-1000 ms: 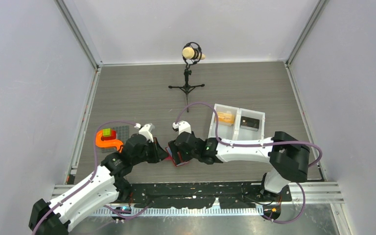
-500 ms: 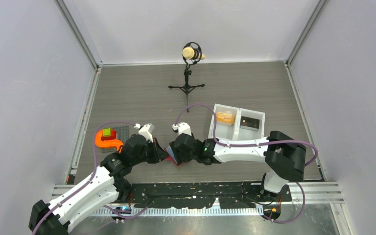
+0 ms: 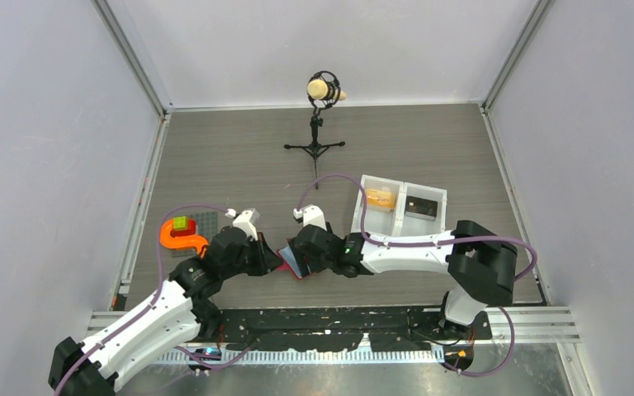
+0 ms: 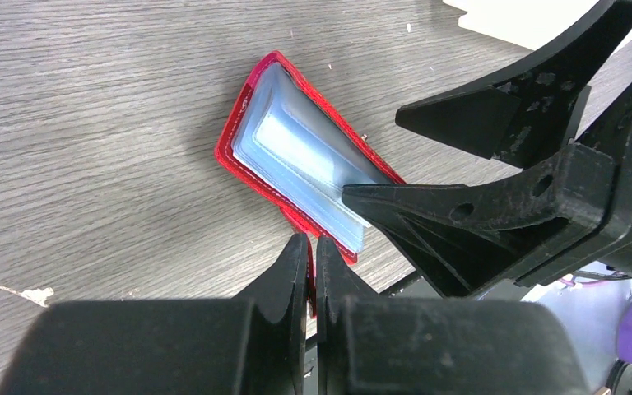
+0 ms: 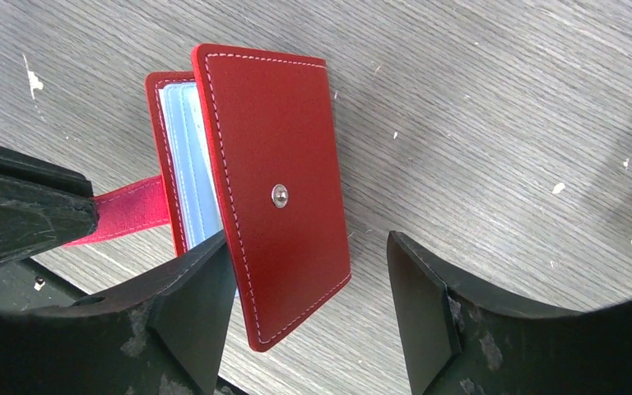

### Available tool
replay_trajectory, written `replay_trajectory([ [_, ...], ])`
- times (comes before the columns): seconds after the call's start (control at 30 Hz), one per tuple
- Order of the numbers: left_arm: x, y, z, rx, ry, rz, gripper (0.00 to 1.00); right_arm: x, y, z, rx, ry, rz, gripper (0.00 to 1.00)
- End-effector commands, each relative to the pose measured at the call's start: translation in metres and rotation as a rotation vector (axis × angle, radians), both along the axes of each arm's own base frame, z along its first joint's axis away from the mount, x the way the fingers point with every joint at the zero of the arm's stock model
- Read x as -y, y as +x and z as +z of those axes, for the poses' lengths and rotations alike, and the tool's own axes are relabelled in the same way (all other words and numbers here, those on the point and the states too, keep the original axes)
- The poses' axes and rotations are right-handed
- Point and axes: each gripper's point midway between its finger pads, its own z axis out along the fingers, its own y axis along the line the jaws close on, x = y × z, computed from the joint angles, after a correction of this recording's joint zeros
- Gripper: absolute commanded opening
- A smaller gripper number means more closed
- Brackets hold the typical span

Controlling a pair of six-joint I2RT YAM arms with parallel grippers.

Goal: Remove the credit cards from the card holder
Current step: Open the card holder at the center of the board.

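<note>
On the grey wood-grain table, the left gripper pinches the red folding card holder by its strap. The right gripper, jaws spread, should peel the cover wide.

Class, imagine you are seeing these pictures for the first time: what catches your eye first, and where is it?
The red card holder lies half open at the near middle of the table, pale blue pockets showing. The left tool is shut on its red strap, while the right tool straddles its cover, jaws wide. Further left sits a bright orange hook-shaped piece.
</note>
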Motion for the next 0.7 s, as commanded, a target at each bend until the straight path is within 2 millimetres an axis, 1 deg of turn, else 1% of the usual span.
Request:
replay_trajectory([
  [0.0,-0.002,0.005,0.003,0.025,0.009,0.009,0.0,-0.003,0.006,0.026,0.042,0.052,-0.015,0.72],
  [0.13,-0.003,0.005,0.0,0.021,0.019,0.011,0.0,-0.005,0.005,0.036,0.047,0.081,-0.005,0.68],
  [0.27,-0.002,0.005,0.0,0.017,0.02,0.01,0.0,-0.003,0.007,0.039,0.061,0.083,-0.011,0.63],
  [0.37,-0.002,0.005,0.0,0.018,0.018,0.008,0.0,-0.001,0.009,0.034,0.058,0.068,-0.017,0.61],
  [0.57,-0.003,0.005,-0.001,0.018,0.021,0.01,0.0,0.004,0.011,0.02,0.04,0.038,-0.032,0.6],
  [0.67,-0.003,0.005,0.0,0.019,0.025,0.01,0.0,0.013,0.015,0.015,0.033,0.031,-0.059,0.6],
])
